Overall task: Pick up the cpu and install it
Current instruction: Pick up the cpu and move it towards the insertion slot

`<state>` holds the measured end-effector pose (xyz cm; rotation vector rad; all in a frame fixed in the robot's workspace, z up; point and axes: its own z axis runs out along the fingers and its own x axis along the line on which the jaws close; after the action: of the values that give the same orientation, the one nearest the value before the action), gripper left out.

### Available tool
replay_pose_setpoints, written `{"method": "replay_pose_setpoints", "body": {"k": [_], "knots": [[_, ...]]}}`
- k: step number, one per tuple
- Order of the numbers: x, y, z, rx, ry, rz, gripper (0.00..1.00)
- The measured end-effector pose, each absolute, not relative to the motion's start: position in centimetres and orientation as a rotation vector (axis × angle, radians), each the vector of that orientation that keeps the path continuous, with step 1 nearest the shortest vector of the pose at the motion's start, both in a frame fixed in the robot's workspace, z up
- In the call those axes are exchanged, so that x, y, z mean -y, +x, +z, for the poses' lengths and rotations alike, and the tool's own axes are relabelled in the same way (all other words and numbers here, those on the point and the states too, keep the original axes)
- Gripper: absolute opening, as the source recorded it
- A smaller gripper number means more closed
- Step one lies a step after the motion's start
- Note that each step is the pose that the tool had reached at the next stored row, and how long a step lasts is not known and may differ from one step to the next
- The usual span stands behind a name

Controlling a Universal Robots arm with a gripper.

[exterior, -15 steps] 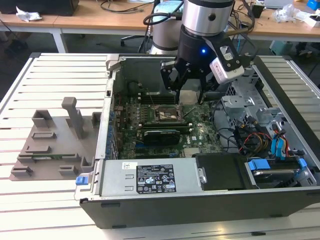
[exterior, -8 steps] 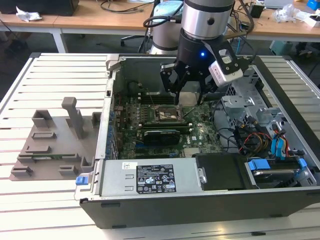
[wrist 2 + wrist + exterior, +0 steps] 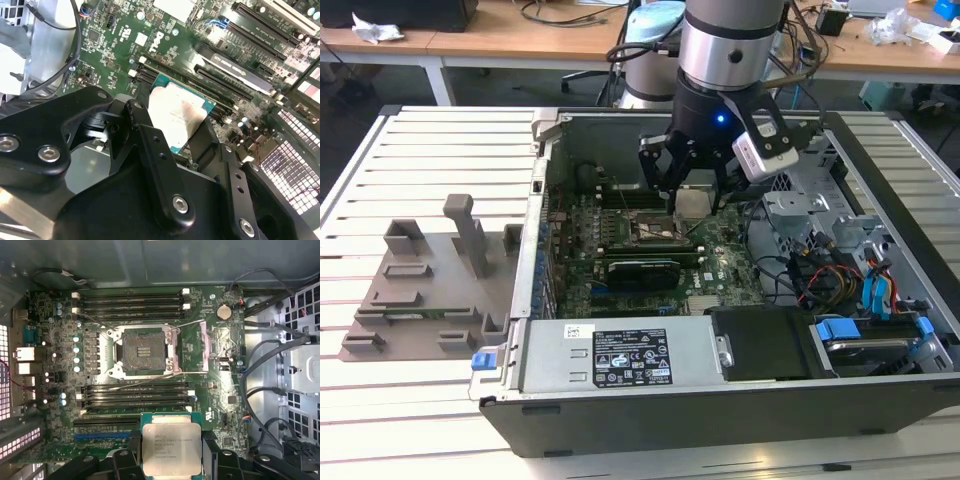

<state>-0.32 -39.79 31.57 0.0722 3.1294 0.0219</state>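
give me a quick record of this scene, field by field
gripper: shut on the cpu, gripping two opposite edges
cpu: silver top showing, held over the motherboard, not in the socket
socket: open, empty
setting: inside the open computer case

Pale slatted counter (image 3: 440,150), open computer case (image 3: 740,415) lying on its side across the middle, grey slotted holder plate (image 3: 420,300) flat beside it, toward the exterior view's left
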Motion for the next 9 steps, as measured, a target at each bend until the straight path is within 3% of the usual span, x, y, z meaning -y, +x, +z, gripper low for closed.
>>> {"method": "replay_pose_setpoints", "body": {"k": [9], "knots": [[39.36,-1.12,31.15,-3.13,0.072,0.022,0.55]]}}
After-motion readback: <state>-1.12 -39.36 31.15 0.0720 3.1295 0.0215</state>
